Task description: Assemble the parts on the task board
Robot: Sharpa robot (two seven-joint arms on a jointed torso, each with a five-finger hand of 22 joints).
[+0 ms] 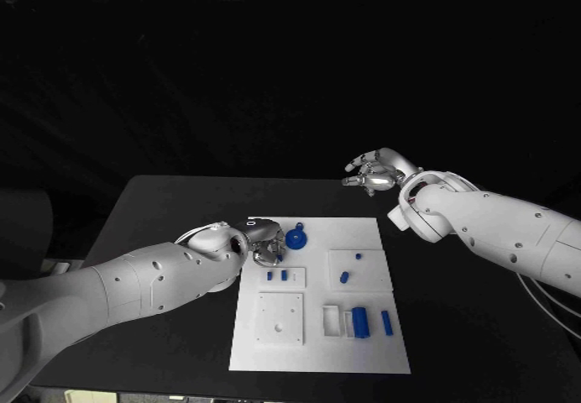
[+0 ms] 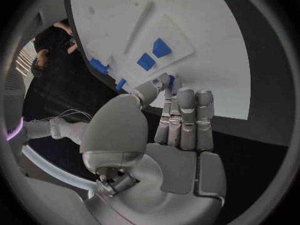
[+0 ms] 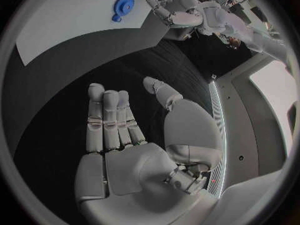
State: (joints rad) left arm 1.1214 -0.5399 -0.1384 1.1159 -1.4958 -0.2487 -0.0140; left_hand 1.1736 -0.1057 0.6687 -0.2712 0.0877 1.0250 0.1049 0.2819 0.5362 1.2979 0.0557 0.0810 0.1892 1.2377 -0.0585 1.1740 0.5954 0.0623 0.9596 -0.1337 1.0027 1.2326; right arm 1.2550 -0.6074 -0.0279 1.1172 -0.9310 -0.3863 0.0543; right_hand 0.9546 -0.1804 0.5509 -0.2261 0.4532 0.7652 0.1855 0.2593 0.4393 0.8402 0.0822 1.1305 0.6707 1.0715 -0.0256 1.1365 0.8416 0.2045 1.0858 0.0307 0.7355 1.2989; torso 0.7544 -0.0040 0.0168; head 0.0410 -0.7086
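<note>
The white task board lies mid-table with several small blue parts on it. A round blue part sits near its far left corner. My left hand is down at the board just beside that part, and in the left wrist view its thumb and a finger pinch a small blue piece. The right wrist view shows the same left hand next to the round part. My right hand hangs beyond the board's far right corner over bare table, its fingers partly curled and holding nothing.
Two small blue blocks sit on a raised left tile. Another blue piece rests mid-board. A blue cylinder and a blue bar lie at the near right. A white square plate occupies the near left.
</note>
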